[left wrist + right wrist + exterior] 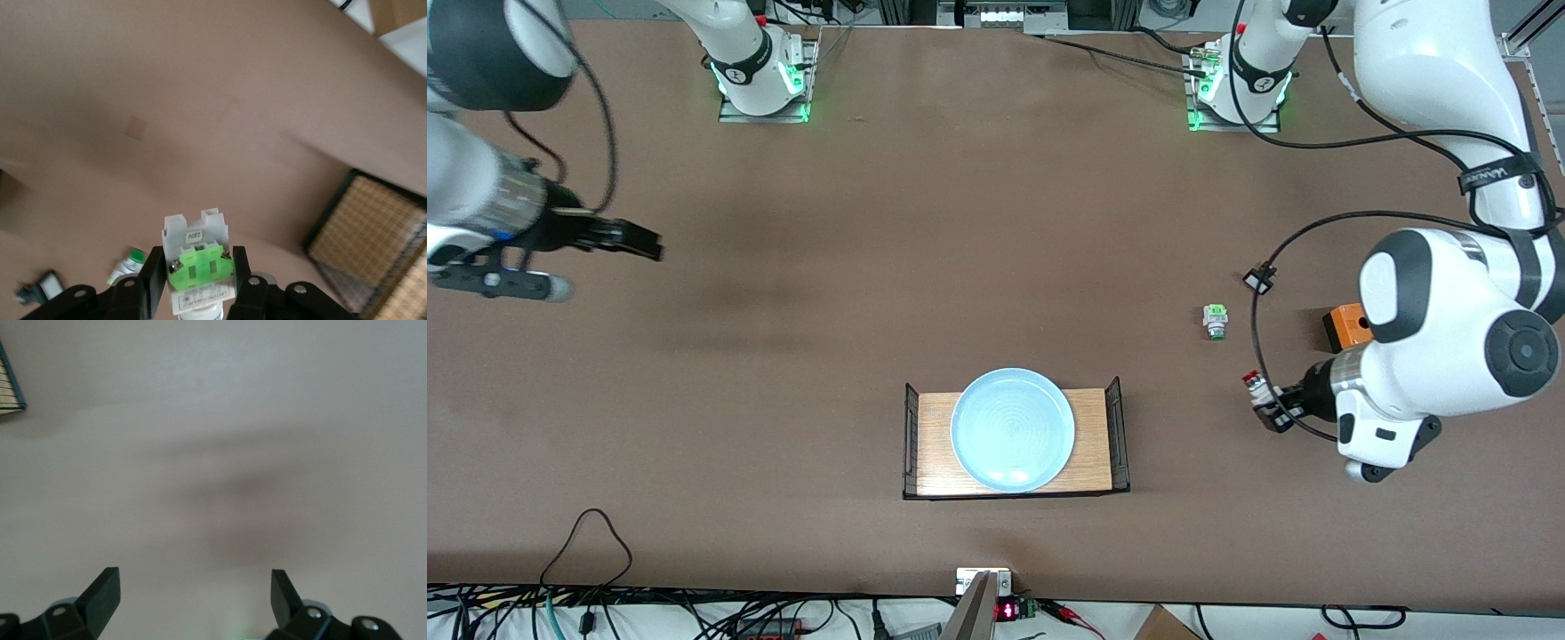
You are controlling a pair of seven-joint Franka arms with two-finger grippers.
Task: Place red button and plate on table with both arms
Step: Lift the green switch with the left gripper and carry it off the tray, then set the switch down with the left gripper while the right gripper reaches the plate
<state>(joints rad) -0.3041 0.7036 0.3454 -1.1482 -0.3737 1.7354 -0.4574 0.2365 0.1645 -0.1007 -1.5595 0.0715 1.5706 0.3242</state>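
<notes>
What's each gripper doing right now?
Left gripper: closed on the red button, held over the table.
Right gripper: open, empty, over bare table at the right arm's end.

Red button (1256, 384) clamped in left end effector (1264, 402) over table (996, 249); pale-blue plate (1013, 429) on wooden tray (934, 444).

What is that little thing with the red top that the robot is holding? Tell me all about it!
That is the red button, a small switch that looks like plastic. It has a whitish body, a bright green block with two little screws, a label reading 220V, and a small red cap at one end. The left gripper is shut on it, one black finger on each side, over bare table toward the left arm's end. Nothing else touches it.
</notes>
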